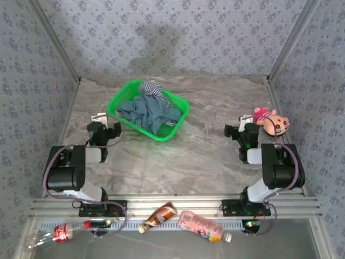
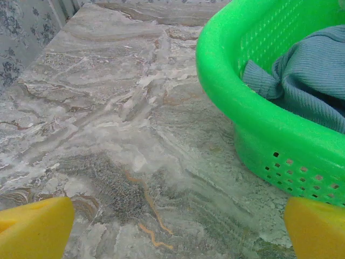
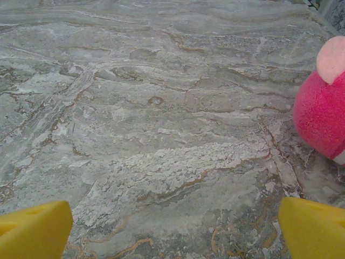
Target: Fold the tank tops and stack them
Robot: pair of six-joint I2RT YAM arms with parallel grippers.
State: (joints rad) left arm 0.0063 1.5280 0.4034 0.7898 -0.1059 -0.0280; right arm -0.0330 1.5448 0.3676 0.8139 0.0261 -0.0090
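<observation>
Marble-patterned table (image 1: 205, 156) inside a papered booth.
On my feed, blue-grey floral walls (image 1: 178, 32) box it on three sides, metal posts (image 1: 284, 48) at the far corners, light soft and even.

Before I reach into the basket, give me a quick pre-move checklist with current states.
1. Left gripper open, empty: ok.
2. Right gripper open, empty: ok.
3. Teal-blue top and striped top exposed in green basket: ok.
4. Bare table between the arms for folding: ok.
5. Plush toy clear of right gripper: not ok, close beside it.
</observation>
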